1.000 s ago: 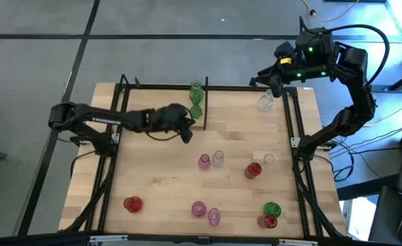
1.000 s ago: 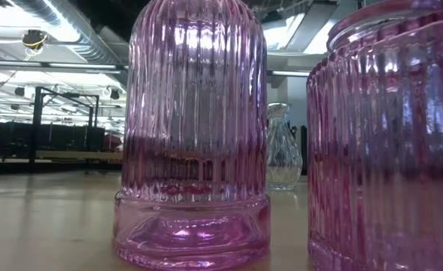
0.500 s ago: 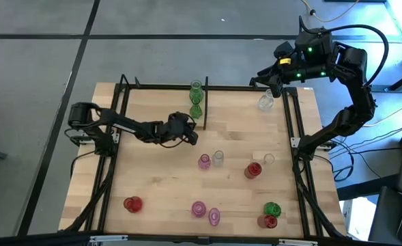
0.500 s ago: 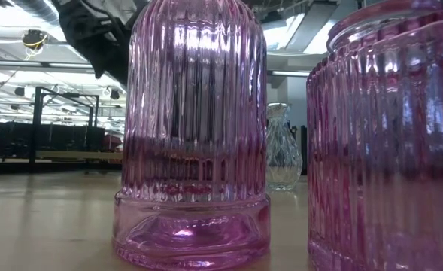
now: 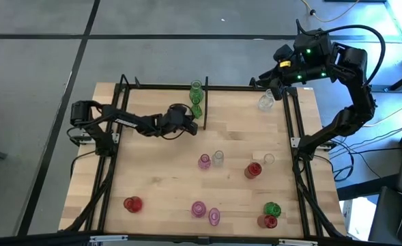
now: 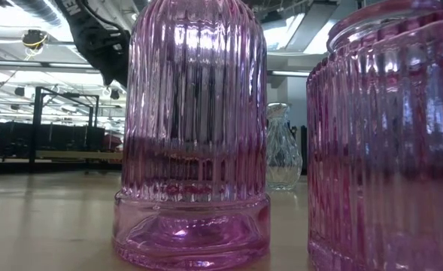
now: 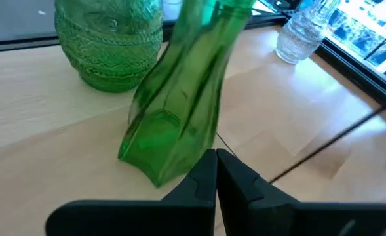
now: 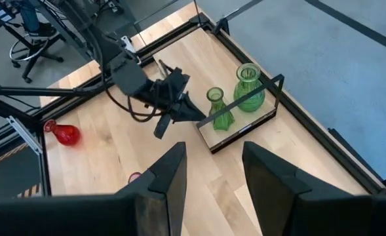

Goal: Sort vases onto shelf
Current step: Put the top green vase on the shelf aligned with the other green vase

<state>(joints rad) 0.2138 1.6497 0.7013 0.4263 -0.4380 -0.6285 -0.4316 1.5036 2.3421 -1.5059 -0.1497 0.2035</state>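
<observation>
Two dark, matte-black jointed arms are seen from above, the left arm (image 5: 122, 121) at centre left of the overhead frame and the right arm (image 5: 351, 82) at upper right. White lettering is carried along the left arm's slim forearm link, and a black cable is looped beneath it. Green and yellow indicator lights are shown on the right arm's wrist housing, over which a thick black cable is arched. Flat, angular black fingers (image 8: 166, 180) are seen in the wrist views.
</observation>
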